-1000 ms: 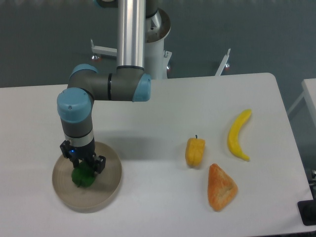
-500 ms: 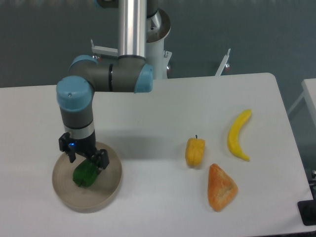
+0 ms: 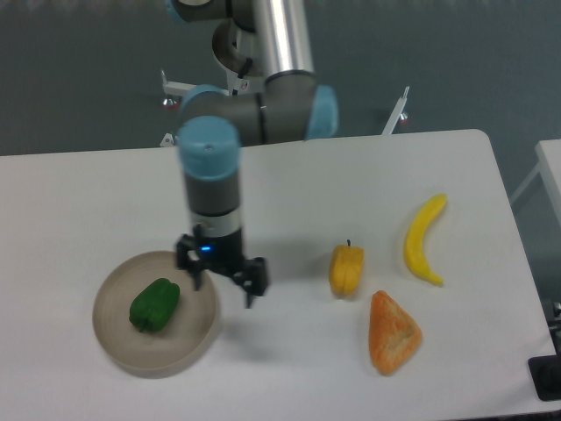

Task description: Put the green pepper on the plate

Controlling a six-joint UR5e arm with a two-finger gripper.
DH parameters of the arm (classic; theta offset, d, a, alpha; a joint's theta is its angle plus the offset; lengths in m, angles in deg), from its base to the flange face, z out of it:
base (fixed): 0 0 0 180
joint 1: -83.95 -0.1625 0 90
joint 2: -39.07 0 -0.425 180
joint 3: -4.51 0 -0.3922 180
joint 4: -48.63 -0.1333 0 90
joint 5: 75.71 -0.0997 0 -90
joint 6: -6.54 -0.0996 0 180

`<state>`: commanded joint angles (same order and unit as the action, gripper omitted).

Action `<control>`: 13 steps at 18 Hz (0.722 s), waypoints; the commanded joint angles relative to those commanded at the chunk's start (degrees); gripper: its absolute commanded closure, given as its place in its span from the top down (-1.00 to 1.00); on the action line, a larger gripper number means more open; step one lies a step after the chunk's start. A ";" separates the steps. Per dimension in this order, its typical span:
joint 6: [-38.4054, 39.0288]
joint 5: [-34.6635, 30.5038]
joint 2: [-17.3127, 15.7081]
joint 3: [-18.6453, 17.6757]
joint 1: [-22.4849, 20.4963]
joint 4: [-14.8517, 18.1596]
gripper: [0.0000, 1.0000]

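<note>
So the small glossy dark-green toy bell pepper [image 3: 155,304] was lying on the round, flat beige-tan plate with the low rim [image 3: 131,358], a bit left of the plate's middle and tipped on its side. Nothing was touching it.

The black two-finger gripper [image 3: 223,288] hung at the plate's right edge, apart from the pepper, pointing down at a tilt. Its jaws were spread wide with nothing between them: one fingertip sat over the plate's right rim and the other over bare worktop just right of the plate. A little blue light glowed on the gripper body. The fingertips were hovering well above the surface, and there was a soft shadow under them on the worktop.

The grey arm with its light-blue joint caps [image 3: 209,145] came down from the far side, its silver tube running up out of the top of the shot.

Over on the right half of the white worktop [image 3: 289,368] sat the other toy food, all well apart from the plate: a yellow-orange pepper with a dark stem [image 3: 346,268] near the middle, an orange triangular wedge that looked like a bread or pastry piece [image 3: 391,332] nearer and to its right, and a yellow banana [image 3: 423,240] farther right, curving from far to near.
</note>
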<state>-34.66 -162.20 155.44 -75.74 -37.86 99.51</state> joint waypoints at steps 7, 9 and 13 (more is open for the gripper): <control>-18.27 -0.35 1.32 3.61 -6.42 0.18 1.00; -28.01 -0.61 1.76 3.17 -8.09 0.09 1.00; -35.79 -4.91 2.72 3.69 -9.68 0.09 1.00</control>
<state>-70.45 -167.11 158.16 -72.04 -47.53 99.60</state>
